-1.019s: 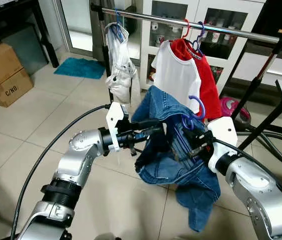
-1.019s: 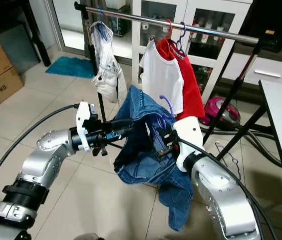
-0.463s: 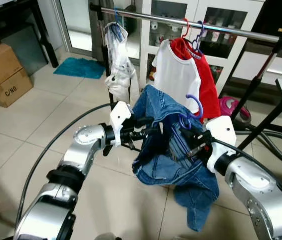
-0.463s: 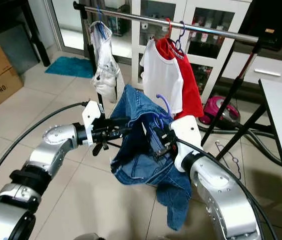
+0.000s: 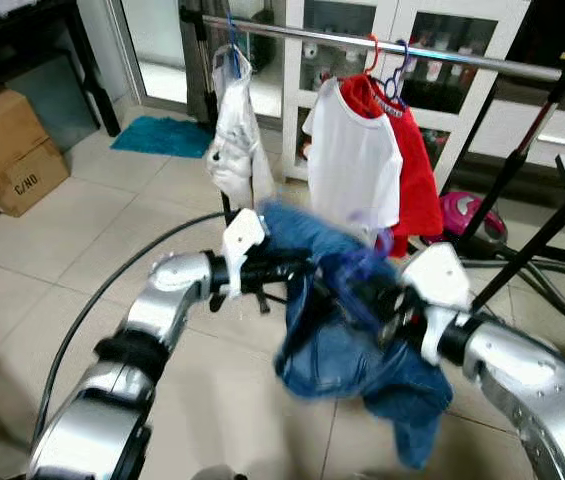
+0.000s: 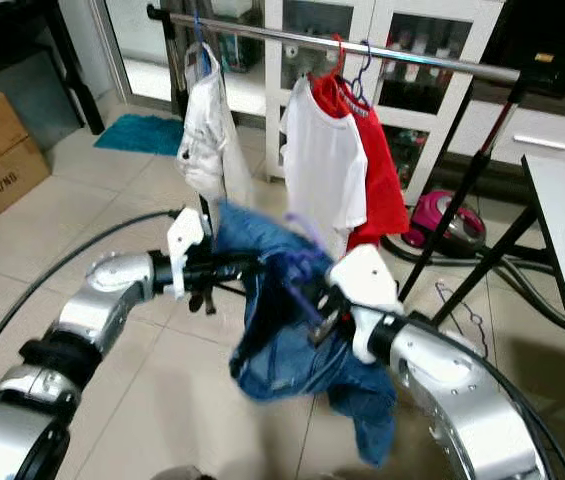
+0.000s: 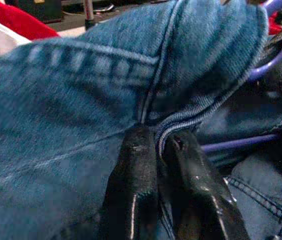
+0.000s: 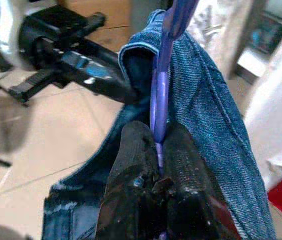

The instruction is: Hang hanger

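Since a second ago your left gripper (image 7: 159, 150), clenched on the jeans (image 5: 347, 350), has dropped, but your right gripper (image 8: 153, 150), pinching the purple hanger (image 8: 159, 100), hasn't; you're mid-carry, so next lift its hook onto the far rail (image 5: 442, 55).

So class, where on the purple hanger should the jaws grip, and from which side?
Grip the purple hanger low on its neck, coming from the right, as the right gripper does: the thin stem fits between closed jaws, and the hook above the jeans stays free for the rail.

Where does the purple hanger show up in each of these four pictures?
Left eye view: purple hanger, blurred, at the middle, on the jeans between the arms.
Right eye view: middle, above the jeans, below the white shirt.
Left wrist view: upper right corner, behind the denim the left pincer pinches.
Right wrist view: centre, rising from the right pincer.
Shared landmark: the jeans.
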`<state>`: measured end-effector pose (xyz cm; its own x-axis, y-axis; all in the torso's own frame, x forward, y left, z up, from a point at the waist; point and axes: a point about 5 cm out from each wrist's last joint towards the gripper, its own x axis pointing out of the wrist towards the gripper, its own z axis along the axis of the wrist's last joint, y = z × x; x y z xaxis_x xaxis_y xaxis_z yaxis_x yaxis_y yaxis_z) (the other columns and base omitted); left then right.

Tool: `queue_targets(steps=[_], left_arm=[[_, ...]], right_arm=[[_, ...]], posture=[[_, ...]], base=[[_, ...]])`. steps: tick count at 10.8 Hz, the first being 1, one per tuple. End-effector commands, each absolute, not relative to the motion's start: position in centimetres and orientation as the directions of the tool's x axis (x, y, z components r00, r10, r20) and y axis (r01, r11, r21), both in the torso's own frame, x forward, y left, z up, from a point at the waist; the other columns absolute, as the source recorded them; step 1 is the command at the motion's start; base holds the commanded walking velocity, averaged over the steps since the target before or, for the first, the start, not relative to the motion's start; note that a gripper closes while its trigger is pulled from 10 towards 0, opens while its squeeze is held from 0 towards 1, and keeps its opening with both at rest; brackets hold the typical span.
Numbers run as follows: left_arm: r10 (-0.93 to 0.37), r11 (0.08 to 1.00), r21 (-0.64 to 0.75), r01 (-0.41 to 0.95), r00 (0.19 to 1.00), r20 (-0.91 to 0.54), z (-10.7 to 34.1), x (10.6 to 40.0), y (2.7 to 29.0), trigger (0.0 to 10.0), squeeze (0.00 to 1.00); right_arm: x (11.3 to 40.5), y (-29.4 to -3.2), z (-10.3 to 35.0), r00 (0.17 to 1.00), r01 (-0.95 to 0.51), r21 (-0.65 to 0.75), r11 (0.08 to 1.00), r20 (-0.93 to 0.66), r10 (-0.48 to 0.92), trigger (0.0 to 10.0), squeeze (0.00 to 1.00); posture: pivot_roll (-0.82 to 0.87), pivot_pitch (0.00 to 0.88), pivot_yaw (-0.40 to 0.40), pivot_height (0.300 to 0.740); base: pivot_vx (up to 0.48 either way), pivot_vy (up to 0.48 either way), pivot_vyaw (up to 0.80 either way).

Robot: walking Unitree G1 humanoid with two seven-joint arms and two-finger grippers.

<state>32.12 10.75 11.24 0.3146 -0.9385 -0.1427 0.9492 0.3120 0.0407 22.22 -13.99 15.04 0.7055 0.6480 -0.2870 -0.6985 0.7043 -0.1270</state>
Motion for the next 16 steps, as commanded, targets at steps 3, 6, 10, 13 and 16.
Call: queue_targets(steps=[3,6,10,13,16], left_arm=[[-0.951,0.285,0.015,0.958,0.285,-0.120,10.4,30.2,10.1,0.0,0.00],[-0.945,0.315,0.012,0.949,0.315,-0.085,11.0,29.3,9.9,0.0,0.00],[-0.929,0.367,0.026,0.930,0.368,-0.046,12.5,28.8,10.7,0.0,0.00],[-0.875,0.468,0.143,0.872,0.480,-0.064,16.6,30.6,14.9,0.0,0.00],[-0.761,0.553,0.329,0.766,0.625,-0.175,18.9,32.4,18.6,0.0,0.00]], right_arm=[[22.1,-13.4,15.6,0.666,-0.742,-0.147,0.654,-0.269,0.696,0.0,0.00],[22.5,-13.5,15.2,0.675,-0.734,-0.160,0.660,-0.281,0.682,0.0,0.00],[23.0,-14.4,14.7,0.720,-0.684,-0.192,0.703,-0.326,0.612,0.0,0.00],[22.9,-15.8,12.8,0.699,-0.689,-0.252,0.680,-0.479,0.531,0.0,0.00],[22.9,-16.3,12.3,0.682,-0.699,-0.263,0.665,-0.525,0.509,0.0,0.00]], posture=[[-0.04,0.000,0.018,0.740],[-0.03,0.000,0.015,0.740],[-0.04,0.000,0.023,0.740],[-0.03,0.000,0.013,0.740],[-0.02,0.000,0.013,0.740]], base=[[0.000,0.000,0.00],[0.000,0.000,0.00],[0.000,0.000,0.00],[0.000,0.000,0.00],[0.000,0.000,0.00]])
